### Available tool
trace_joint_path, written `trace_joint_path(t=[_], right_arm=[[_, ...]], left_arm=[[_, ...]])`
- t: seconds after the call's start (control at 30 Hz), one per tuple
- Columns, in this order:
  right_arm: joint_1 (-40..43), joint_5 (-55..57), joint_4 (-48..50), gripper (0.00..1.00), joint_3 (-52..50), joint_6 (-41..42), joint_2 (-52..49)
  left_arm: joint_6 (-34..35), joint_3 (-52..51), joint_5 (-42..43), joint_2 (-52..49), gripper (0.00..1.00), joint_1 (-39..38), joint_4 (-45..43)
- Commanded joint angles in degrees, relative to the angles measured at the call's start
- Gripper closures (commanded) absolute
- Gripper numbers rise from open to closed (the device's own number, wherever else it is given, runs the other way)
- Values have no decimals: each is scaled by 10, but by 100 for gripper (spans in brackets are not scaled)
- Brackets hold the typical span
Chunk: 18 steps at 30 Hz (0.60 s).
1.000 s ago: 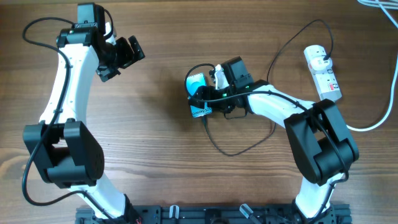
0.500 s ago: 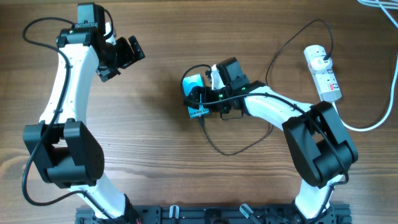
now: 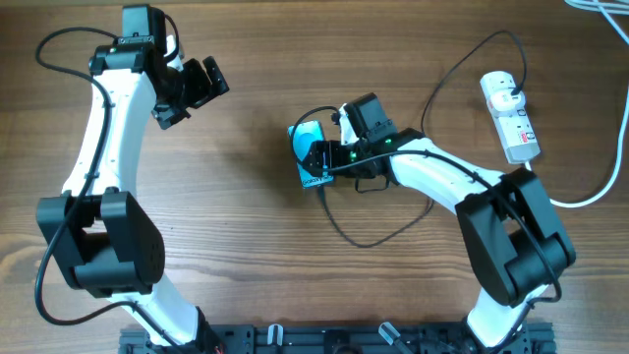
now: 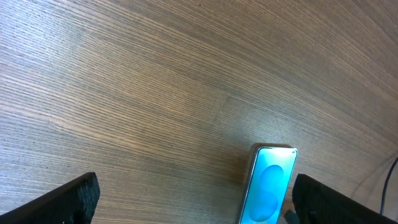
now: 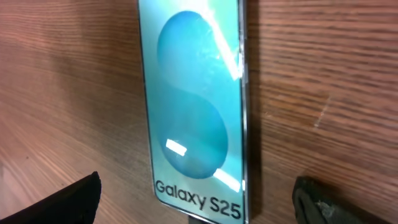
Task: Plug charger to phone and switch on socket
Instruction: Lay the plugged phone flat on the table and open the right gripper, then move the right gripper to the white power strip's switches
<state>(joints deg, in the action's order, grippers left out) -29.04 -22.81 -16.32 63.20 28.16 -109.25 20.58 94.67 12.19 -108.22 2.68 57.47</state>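
The phone lies flat mid-table with its teal screen up. In the right wrist view the phone shows its lettering at the near end. My right gripper stands open over that end, and its fingers are clear of both long edges. The charger's black cable loops from the phone's lettered end round to the white adapter, which sits in the socket. A dark stub meets the phone's lower edge. My left gripper hangs open at the far left, and the phone shows beside its right finger.
The socket's thick white cord runs off along the right edge of the table. More white cable crosses the top right corner. The arms' bases stand along the near edge.
The right gripper has opened slightly wider. It and the phone beneath it have shifted a little to the left. The left arm has not moved.
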Motion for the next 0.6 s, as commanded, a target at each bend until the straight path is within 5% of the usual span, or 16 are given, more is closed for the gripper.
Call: trace_joint_path(t=[0.0, 0.07, 0.13, 0.17, 0.2, 0.4, 0.43, 0.47, 0.5, 0.53, 0.57], right_arm=[[18, 22, -72, 10, 52, -15, 32], [35, 23, -163, 18, 127, -35, 38], [56, 25, -267, 46, 209, -64, 38], [71, 41, -315, 75, 243, -74, 38], [84, 62, -341, 91, 257, -74, 38], [201, 276, -453, 96, 261, -71, 37], [228, 306, -457, 94, 260, -71, 37], [248, 318, -457, 80, 259, -71, 37], [275, 318, -456, 47, 259, -70, 37], [300, 319, -450, 38, 259, -71, 37], [323, 321, -433, 0, 259, -72, 37]], left_arm=[[-9, 2, -5, -1, 0, -3, 0], [-9, 2, -5, -1, 0, -3, 0], [-9, 2, -5, -1, 0, -3, 0], [-9, 2, -5, -1, 0, -3, 0], [-9, 2, -5, -1, 0, -3, 0], [-9, 2, -5, -1, 0, -3, 0], [-9, 2, -5, -1, 0, -3, 0], [-9, 2, -5, -1, 0, -3, 0], [-9, 2, -5, -1, 0, -3, 0], [-9, 2, -5, -1, 0, -3, 0], [-9, 2, -5, -1, 0, -3, 0]])
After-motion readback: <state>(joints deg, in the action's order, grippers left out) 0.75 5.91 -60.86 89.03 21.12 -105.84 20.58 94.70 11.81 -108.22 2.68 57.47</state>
